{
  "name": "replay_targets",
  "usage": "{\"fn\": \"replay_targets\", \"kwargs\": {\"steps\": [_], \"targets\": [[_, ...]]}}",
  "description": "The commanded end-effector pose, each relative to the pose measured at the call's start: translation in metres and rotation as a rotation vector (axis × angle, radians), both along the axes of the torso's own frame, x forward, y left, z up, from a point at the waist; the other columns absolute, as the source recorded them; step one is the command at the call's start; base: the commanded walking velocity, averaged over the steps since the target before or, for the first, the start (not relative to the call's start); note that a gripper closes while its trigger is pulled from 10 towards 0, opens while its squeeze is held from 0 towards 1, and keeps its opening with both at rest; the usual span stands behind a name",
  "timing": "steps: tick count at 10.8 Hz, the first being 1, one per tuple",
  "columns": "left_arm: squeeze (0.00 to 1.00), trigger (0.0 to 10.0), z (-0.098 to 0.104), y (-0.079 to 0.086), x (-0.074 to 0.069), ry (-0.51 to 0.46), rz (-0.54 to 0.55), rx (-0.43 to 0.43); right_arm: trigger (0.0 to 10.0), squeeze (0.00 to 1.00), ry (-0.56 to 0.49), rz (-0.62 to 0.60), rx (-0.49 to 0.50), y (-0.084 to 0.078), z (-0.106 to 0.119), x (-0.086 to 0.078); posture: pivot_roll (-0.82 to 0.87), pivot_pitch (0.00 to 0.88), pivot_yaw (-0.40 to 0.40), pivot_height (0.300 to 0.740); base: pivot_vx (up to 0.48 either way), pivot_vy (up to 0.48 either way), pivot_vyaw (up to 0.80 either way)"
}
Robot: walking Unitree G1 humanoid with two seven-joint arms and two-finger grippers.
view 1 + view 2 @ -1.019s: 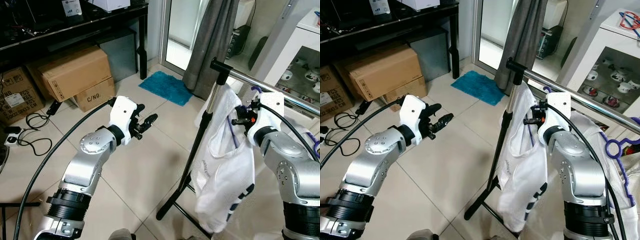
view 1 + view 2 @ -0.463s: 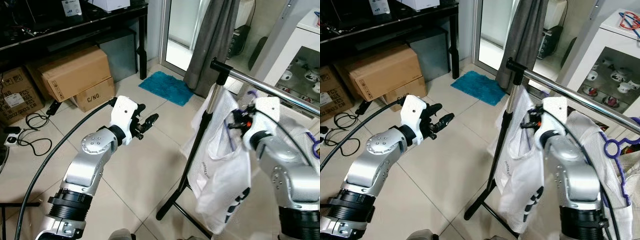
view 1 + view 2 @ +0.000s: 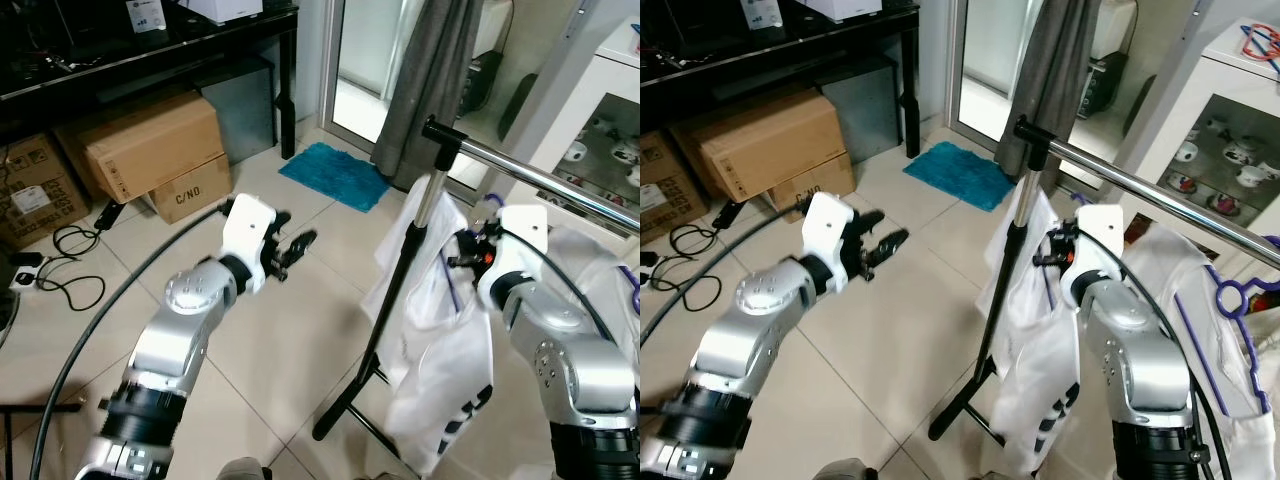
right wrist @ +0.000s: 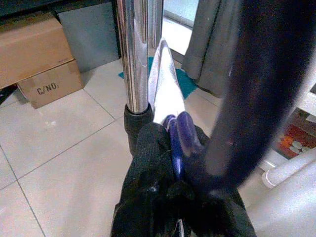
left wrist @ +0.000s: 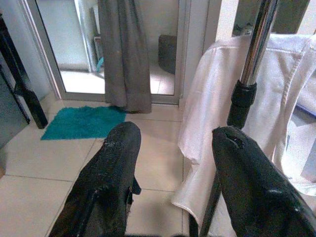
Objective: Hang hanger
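Right claw [image 4: 175,182] clamped on purple hanger [image 4: 178,136] carrying white shirt [image 3: 440,370], just below chrome rail [image 3: 520,170] beside rack post [image 3: 400,290]. Left claw [image 3: 295,245] spread, holding nothing, over floor tiles.

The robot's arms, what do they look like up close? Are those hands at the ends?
Each arm is a chain of rounded silver metal segments with black rings at the joints, ending in a white wrist block. A thick black cable loops along each arm. Instead of hands, the left gripper and right gripper each have two long black fingers, rounded at the tips with a matte, slightly rough surface.
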State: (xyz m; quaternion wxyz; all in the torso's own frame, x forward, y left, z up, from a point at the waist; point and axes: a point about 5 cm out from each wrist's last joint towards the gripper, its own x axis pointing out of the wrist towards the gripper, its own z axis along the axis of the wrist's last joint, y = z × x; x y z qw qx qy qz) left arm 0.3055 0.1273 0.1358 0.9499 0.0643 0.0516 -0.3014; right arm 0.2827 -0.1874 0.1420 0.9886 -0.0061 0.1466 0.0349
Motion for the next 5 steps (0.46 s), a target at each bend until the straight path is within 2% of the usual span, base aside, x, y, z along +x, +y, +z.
{"fn": "replay_targets", "kwargs": {"steps": [1,4,5], "targets": [[0.00,10.0,0.0051,-0.0010,0.0000,-0.018,0.002,0.002,0.0,0.00,-0.045,-0.015,-0.012,-0.0026,0.0084,0.0009,0.08,0.000,-0.062,0.740,0.000,0.000,0.00],[0.00,10.0,0.0058,0.0011,0.0012,-0.019,0.010,0.002,0.0,0.00,-0.045,-0.018,-0.012,-0.0030,0.0086,0.0023,0.08,0.000,-0.064,0.740,0.000,0.000,0.00],[0.00,10.0,0.0058,0.0011,0.0010,-0.020,0.010,0.002,0.0,0.00,-0.045,-0.019,-0.011,-0.0029,0.0083,0.0024,0.08,0.000,-0.064,0.740,-0.285,0.000,0.00]]}}
